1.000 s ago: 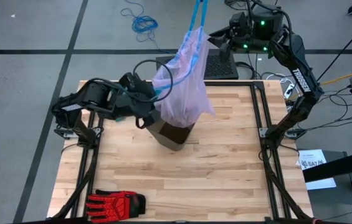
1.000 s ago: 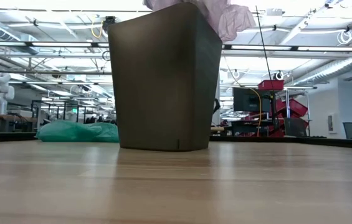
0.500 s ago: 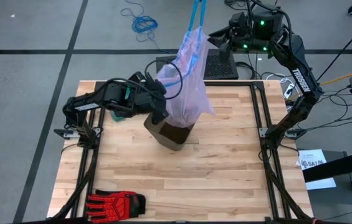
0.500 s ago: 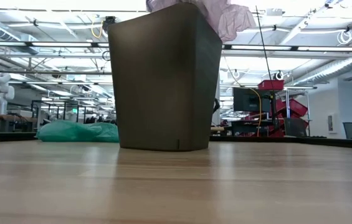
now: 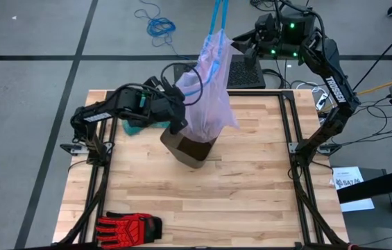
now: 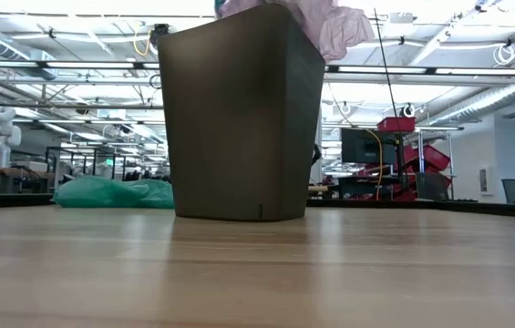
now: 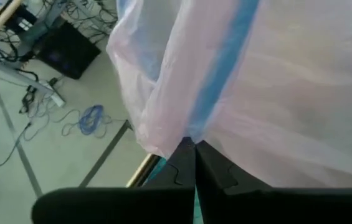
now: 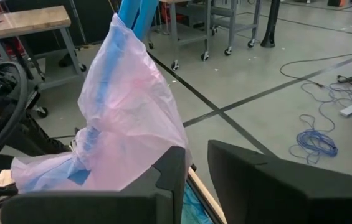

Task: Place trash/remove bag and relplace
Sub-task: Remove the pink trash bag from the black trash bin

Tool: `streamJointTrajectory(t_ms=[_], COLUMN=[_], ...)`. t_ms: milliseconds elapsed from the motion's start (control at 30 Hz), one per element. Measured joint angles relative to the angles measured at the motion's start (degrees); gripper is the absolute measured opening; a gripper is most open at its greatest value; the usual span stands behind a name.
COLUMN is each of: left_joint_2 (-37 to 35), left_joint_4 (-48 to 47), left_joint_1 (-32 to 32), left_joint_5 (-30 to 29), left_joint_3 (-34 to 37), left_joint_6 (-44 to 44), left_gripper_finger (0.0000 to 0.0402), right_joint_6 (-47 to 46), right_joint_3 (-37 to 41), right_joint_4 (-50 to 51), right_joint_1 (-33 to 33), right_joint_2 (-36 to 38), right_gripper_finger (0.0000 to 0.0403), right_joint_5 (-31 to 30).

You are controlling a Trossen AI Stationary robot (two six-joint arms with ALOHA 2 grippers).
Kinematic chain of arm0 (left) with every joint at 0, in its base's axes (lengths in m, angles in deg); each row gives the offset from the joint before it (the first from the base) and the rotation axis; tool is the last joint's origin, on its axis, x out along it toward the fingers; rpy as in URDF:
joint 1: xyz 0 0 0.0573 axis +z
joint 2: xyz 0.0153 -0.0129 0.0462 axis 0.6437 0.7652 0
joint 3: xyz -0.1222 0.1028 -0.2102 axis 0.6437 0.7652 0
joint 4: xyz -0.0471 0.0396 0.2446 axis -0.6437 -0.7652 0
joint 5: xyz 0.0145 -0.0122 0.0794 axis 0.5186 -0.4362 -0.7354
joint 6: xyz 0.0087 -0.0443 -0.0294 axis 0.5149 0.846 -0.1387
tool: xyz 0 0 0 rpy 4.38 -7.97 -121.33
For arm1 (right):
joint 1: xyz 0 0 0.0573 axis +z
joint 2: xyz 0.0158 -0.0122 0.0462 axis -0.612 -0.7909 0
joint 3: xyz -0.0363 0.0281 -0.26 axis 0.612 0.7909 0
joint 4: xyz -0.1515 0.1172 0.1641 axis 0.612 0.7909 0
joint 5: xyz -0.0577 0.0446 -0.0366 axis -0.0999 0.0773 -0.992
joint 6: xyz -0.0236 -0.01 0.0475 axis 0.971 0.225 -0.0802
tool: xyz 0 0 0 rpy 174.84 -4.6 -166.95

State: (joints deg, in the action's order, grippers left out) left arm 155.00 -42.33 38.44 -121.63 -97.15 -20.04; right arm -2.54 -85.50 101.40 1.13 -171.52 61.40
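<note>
Left gripper (image 5: 180, 119) jaws clamped on the bag (image 5: 209, 90), frame centre; right gripper's jaws part open, empty. We'd lift straight, steadying the bin (image 5: 192, 151).

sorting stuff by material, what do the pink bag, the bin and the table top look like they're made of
The bag: thin, glossy plastic film; it is translucent and crinkles in folds. The bin: probably matte moulded plastic, with smooth, even brown walls. The table top: wood, likely butcher block, showing pale joined strips and a slight sheen.
</note>
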Motion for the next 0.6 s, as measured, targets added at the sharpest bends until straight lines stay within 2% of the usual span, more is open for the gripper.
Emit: streamJointTrajectory(t_ms=[267, 600], left_joint_2=[-5.56, -15.35], left_joint_4=[1.13, 7.75], left_joint_1=[-1.54, -1.88], left_joint_5=[5.33, 15.92], left_joint_3=[-0.24, -0.26], left_joint_6=[0.06, -1.51], left_gripper_finger=[0.0001, 0.0001], right_joint_6=[0.86, 0.69], right_joint_3=[0.0, 0.0], right_joint_4=[2.45, 11.01], right_joint_1=[-0.02, 0.33], right_joint_2=[0.0, 0.01], right_gripper_finger=[0.0064, 0.0064], right_joint_5=[0.49, 14.2])
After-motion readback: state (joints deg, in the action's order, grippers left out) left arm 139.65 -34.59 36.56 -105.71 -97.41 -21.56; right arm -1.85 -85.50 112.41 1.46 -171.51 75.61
